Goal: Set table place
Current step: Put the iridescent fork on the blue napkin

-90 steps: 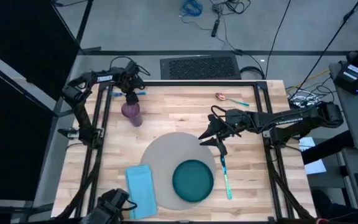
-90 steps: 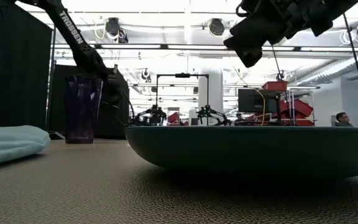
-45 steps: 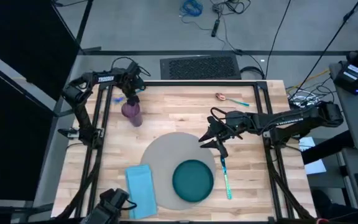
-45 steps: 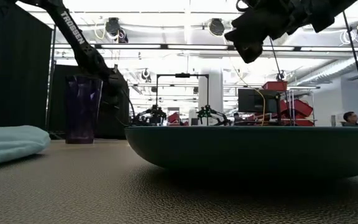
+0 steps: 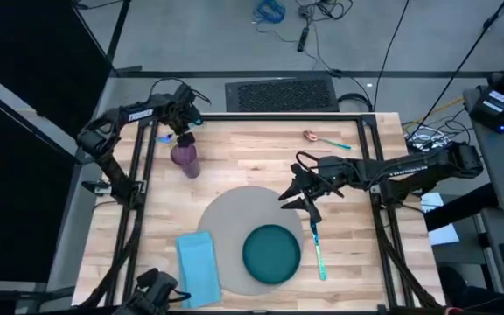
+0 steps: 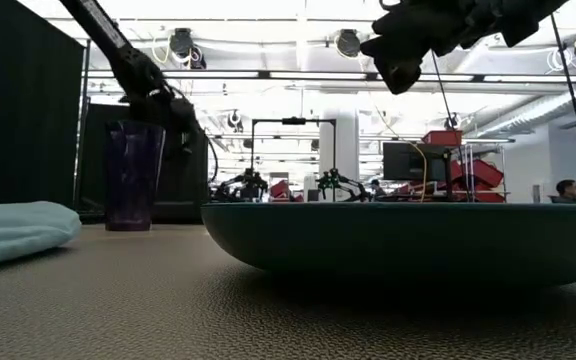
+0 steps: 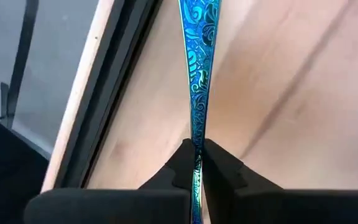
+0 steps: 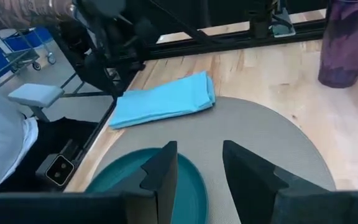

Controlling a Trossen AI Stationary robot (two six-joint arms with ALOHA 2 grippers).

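Observation:
The grey round placemat (image 5: 230, 219) lies on the table (image 5: 261, 153) with the dark teal plate (image 5: 271, 252) on its near right part. A light blue napkin (image 5: 198, 267) lies at its left. A teal utensil (image 5: 317, 249) lies just right of the plate. My right gripper (image 5: 297, 199) hovers open above the placemat's right edge and touches nothing. At the far left, beside a purple cup (image 5: 186, 160), my left gripper (image 5: 183, 129) is shut on a blue patterned utensil (image 7: 197, 74). My left gripper pinches the blue utensil's patterned handle (image 7: 197, 160) between its two fingertips. The handle runs on lengthwise away from the fingers, over the table's far left part. Whether the utensil's other end rests on the wood cannot be told.
A pink spoon (image 5: 315, 136) lies at the far edge right of centre. The black frame rails (image 5: 138, 175) run along the table's left and right sides. Bare wood shows between the cup and my right gripper. A person sits in the room behind (image 6: 566, 190).
My left gripper has gone up a little beside the purple cup, still shut on the blue utensil, and its arm's elbow has swung outward past the table's left edge. My right gripper has risen slightly over the placemat's right edge.

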